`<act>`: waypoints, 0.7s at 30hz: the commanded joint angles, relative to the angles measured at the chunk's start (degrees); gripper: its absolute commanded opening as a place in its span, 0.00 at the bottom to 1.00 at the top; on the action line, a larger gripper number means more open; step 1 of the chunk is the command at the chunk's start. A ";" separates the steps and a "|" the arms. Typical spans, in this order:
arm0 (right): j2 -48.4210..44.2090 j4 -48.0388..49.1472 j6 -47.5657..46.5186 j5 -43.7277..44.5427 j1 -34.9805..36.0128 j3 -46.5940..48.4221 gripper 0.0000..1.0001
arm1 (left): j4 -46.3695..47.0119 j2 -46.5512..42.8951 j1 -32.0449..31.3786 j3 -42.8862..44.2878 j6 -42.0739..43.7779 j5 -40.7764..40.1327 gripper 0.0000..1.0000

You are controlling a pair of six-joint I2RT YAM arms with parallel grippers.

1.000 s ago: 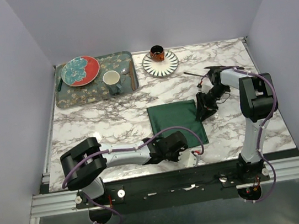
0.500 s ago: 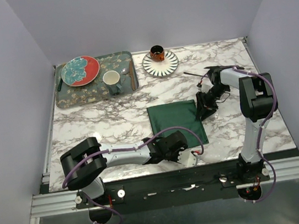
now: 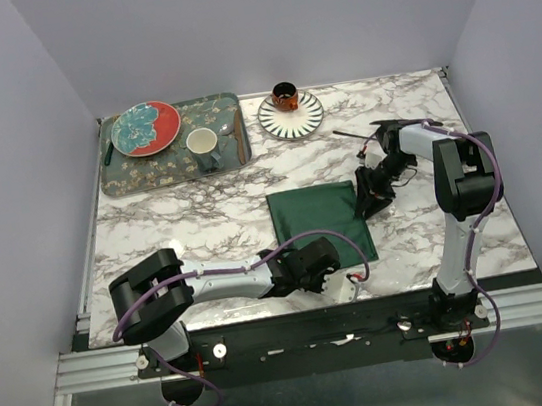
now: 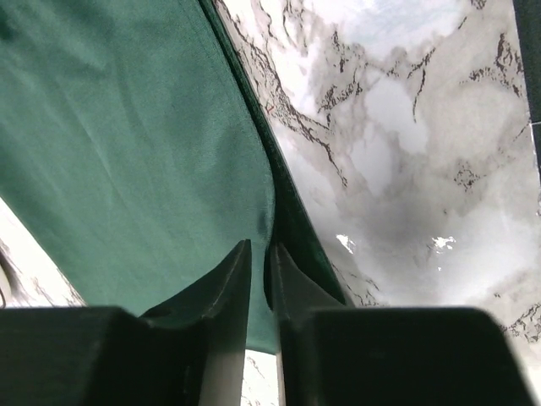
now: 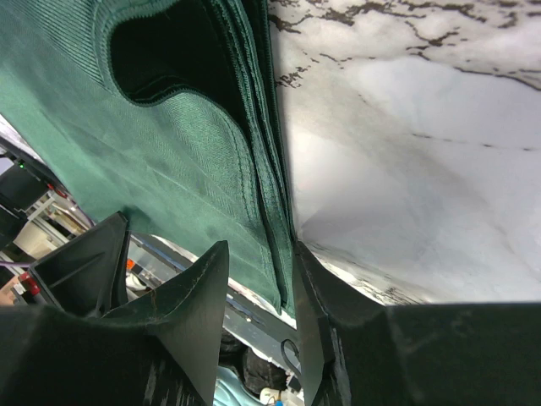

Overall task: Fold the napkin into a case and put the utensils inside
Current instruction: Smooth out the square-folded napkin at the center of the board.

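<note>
Top view: napkin (image 3: 315, 215) lies folded to squarish pad, middle of table (image 3: 202, 213); not yet narrow case. At lower edge, left gripper (image 3: 312, 261); at right edge, right gripper (image 3: 369, 194). No utensils in cloth.
Left wrist: fingers (image 4: 232, 283) nearly closed, pinching hem.
Right wrist: jaws part open around layered edge.
More folding left, I'd judge, then loading.

Marble table (image 3: 191, 209) bears napkin (image 3: 316, 219), tray (image 3: 146, 172), striped plate (image 3: 295, 122).
</note>
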 commanded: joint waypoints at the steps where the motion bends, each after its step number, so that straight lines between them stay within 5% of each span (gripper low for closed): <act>1: 0.85 -0.51 -0.14 0.73 0.12 1.05 0.44 | 0.30 -0.28 0.11 1.79 0.65 -0.29 0.16; 7: 0.76 -0.60 -0.23 0.82 0.12 0.97 0.44 | 0.47 -1.25 0.11 0.65 0.82 0.50 0.01; 21: 1.29 -0.68 -0.14 1.26 0.12 1.23 0.45 | 1.88 -4.24 0.11 -2.17 1.79 2.43 0.00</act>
